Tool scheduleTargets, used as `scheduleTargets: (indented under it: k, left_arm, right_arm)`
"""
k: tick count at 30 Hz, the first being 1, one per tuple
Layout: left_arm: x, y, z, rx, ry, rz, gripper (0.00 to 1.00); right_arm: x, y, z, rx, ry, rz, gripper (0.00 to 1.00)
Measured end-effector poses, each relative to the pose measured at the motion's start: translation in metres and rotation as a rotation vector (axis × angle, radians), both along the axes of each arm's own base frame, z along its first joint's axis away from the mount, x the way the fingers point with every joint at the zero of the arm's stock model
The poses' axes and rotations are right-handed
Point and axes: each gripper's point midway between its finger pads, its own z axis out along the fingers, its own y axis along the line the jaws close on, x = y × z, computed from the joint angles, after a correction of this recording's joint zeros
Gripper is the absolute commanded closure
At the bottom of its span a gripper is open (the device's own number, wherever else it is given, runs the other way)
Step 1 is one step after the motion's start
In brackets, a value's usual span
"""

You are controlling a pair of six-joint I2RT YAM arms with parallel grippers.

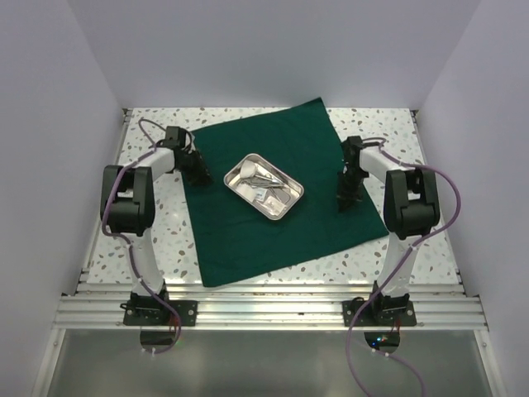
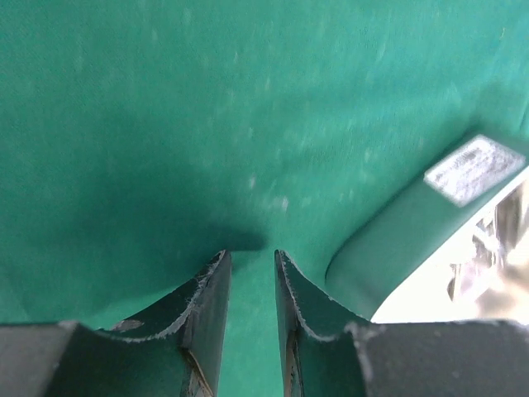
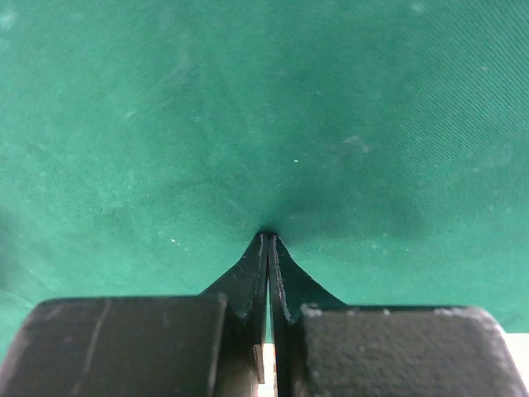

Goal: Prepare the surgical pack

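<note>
The dark green cloth (image 1: 273, 236) lies flat on the table. At its middle stands the steel tray (image 1: 237, 170) holding silver instruments (image 1: 263, 177) and white gauze (image 1: 278, 198). My left gripper (image 1: 201, 175) is down on the cloth's left side, close to the tray. In the left wrist view my left gripper (image 2: 252, 256) stands open by a narrow gap, flat cloth (image 2: 207, 124) showing between the fingers and the tray's wall (image 2: 397, 240) at the right. My right gripper (image 1: 345, 201) is at the cloth's right side. In the right wrist view my right gripper (image 3: 268, 236) is shut, with the cloth (image 3: 273, 124) puckered at its tips.
The speckled tabletop (image 1: 157, 248) shows around the cloth. White walls close in the back and both sides. An aluminium rail (image 1: 264, 310) runs along the near edge, where both arm bases are bolted.
</note>
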Motion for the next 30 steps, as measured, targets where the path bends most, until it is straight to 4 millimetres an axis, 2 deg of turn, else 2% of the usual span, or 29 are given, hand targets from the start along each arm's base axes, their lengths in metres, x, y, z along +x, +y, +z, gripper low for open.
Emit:
scheduleTargets:
  k: [3, 6, 11, 15, 18, 19, 21, 22, 23, 27, 30]
  left_arm:
    - [-0.026, 0.001, -0.001, -0.041, 0.015, 0.029, 0.67]
    - [-0.056, 0.000, -0.002, -0.083, 0.046, 0.052, 0.67]
    - [-0.082, -0.002, -0.002, -0.109, 0.075, 0.049, 0.67]
    - [-0.097, -0.005, 0.000, -0.129, 0.093, 0.033, 0.67]
    - [-0.112, -0.005, 0.004, -0.123, 0.108, 0.019, 0.50]
    - [-0.115, -0.004, 0.007, -0.116, 0.110, 0.011, 0.40]
    - [-0.116, -0.002, 0.017, -0.097, 0.094, -0.013, 0.29]
    - [-0.112, -0.001, 0.025, -0.091, 0.077, -0.023, 0.20]
    - [-0.105, 0.000, 0.035, -0.083, 0.047, -0.037, 0.17]
    - [-0.066, -0.003, 0.078, -0.085, -0.106, -0.086, 0.15]
    - [-0.044, -0.009, 0.096, -0.094, -0.180, -0.132, 0.16]
  right_arm:
    - [0.011, -0.007, -0.001, -0.016, 0.012, -0.012, 1.00]
    - [0.030, -0.011, 0.000, -0.039, 0.022, -0.012, 1.00]
    - [0.062, -0.012, 0.002, -0.053, 0.000, 0.000, 0.95]
    - [0.076, -0.012, 0.003, -0.055, -0.027, 0.017, 0.87]
    - [0.087, -0.008, 0.007, -0.035, -0.057, 0.028, 0.60]
    - [0.090, -0.005, 0.008, -0.017, -0.067, 0.029, 0.49]
    - [0.091, 0.006, 0.015, 0.043, -0.083, 0.036, 0.43]
    - [0.090, 0.013, 0.021, 0.079, -0.091, 0.035, 0.35]
    - [0.088, 0.020, 0.029, 0.114, -0.100, 0.032, 0.31]
    - [0.082, 0.053, 0.070, 0.216, -0.162, 0.042, 0.22]
    - [0.073, 0.089, 0.096, 0.273, -0.206, 0.051, 0.20]
